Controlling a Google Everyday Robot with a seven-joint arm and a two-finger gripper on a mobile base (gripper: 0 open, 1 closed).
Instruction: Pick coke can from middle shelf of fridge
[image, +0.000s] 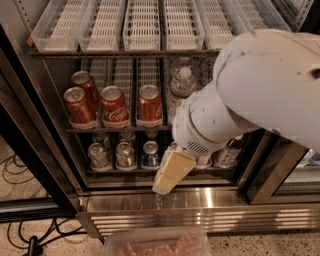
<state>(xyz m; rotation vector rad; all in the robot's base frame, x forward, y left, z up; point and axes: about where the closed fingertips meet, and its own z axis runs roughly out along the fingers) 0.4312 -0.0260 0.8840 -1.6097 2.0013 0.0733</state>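
Note:
The fridge (210, 202) stands open in front of me. On its middle shelf (117, 129) stand several red coke cans: one at the front left (79, 106), one behind it (85, 82), one in the second lane (114, 106) and one in the third lane (149, 103). My gripper (165, 186), pale yellow, hangs from the big white arm (260, 85) and points down and left. It sits in front of the bottom shelf, below and to the right of the coke cans, and touches none of them. Nothing shows in it.
Clear water bottles (183, 82) stand right of the coke cans. The bottom shelf holds silver cans (98, 155), a blue can (150, 154) and a bottle (229, 153). White empty trays (142, 25) line the top rack. A clear container (155, 242) lies below; cables (15, 172) lie on the floor at left.

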